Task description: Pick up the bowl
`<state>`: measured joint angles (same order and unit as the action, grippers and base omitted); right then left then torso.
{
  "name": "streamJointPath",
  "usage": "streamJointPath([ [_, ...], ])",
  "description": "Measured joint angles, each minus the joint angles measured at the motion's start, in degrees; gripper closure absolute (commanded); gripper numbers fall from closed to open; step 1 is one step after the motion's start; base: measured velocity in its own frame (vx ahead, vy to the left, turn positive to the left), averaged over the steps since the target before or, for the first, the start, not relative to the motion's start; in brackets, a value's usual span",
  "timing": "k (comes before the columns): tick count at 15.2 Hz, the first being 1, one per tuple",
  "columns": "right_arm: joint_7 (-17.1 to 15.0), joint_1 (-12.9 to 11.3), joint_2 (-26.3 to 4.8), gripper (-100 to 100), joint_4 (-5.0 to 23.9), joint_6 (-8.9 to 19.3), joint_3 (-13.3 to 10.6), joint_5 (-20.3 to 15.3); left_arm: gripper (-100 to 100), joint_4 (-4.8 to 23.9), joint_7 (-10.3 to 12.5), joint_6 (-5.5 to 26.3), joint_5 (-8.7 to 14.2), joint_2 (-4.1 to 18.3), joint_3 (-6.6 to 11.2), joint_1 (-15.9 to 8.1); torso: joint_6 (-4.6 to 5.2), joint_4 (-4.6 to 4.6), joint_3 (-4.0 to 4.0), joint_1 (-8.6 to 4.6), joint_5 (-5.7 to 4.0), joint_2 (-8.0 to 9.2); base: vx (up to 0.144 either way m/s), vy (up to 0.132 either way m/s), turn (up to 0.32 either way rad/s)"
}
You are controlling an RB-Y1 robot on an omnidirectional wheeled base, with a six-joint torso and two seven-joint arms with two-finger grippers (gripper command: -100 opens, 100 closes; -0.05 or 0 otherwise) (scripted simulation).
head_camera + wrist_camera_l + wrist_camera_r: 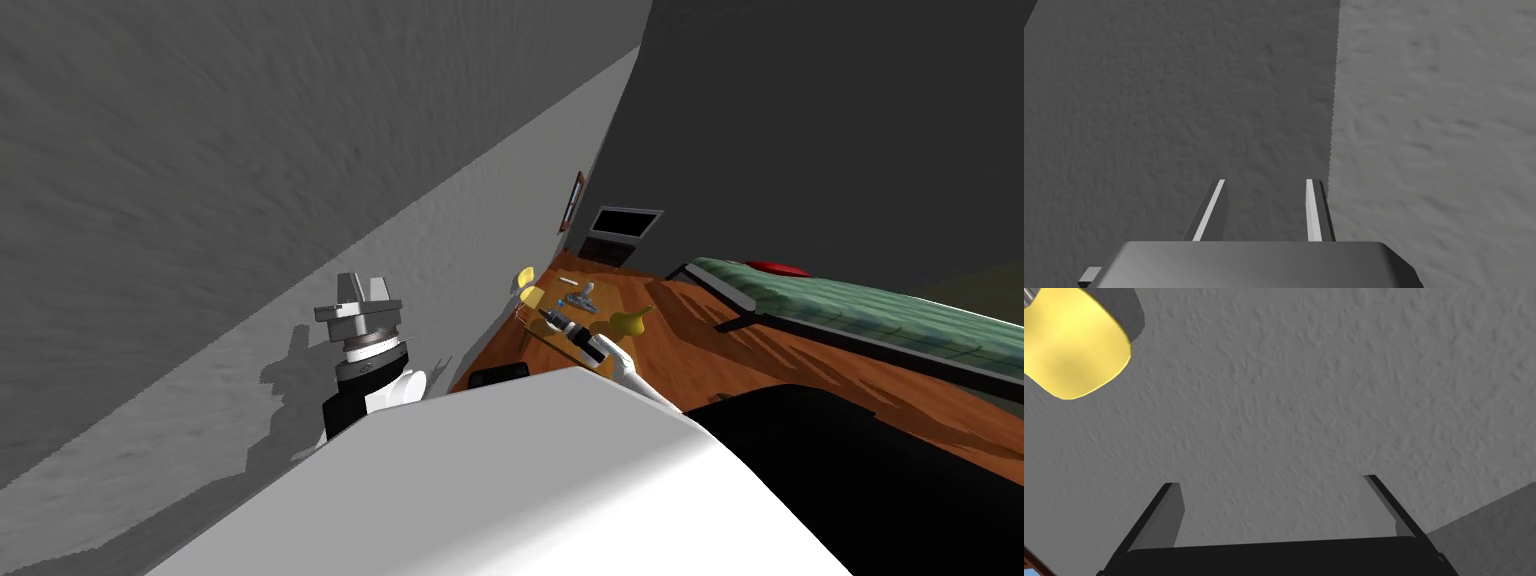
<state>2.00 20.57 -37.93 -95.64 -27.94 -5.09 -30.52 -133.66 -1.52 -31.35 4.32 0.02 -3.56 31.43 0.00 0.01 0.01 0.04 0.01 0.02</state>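
Note:
A small wooden table [560, 300] stands against the grey wall ahead. On it lie several small things: a yellow rounded shape [533, 297], a yellow pear-like shape [628, 322] and a grey object [582, 297]. I cannot tell which of them is the bowl. My right arm reaches out over the table, with the right gripper [546, 313] near the yellow rounded shape. In the right wrist view the right gripper [1271, 480] is open, empty, and faces the wall beside a yellow lampshade [1074, 348]. My left gripper [363, 288] is raised by the wall; its fingers [1269, 181] stand partly apart, empty.
A yellow lamp [525, 275] stands at the table's wall side. A bed with a green cover [860, 305] and a red cushion [778, 268] lies to the right across a brown wooden floor [780, 360]. A dark cabinet [610, 248] stands at the far wall.

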Motion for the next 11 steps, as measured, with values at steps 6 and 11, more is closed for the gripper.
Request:
streamJointPath([
  [6,0.74,-1.79,-3.89,-100,5.89,-0.36,-1.19,-3.83,0,0.00,0.00,0.00,0.00,0.00,0.00,0.00,-0.02,0.00,-0.01,0.00,0.00,-0.01,-0.004,0.016,0.118],
  [11,1.43,-2.83,-7.94,-100,11.39,-0.86,-2.65,-7.98,0,0.00,0.00,0.00,0.00,0.00,0.00,0.00,-0.02,0.00,-0.01,0.04,0.00,-0.01,-0.003,0.023,0.141],
])
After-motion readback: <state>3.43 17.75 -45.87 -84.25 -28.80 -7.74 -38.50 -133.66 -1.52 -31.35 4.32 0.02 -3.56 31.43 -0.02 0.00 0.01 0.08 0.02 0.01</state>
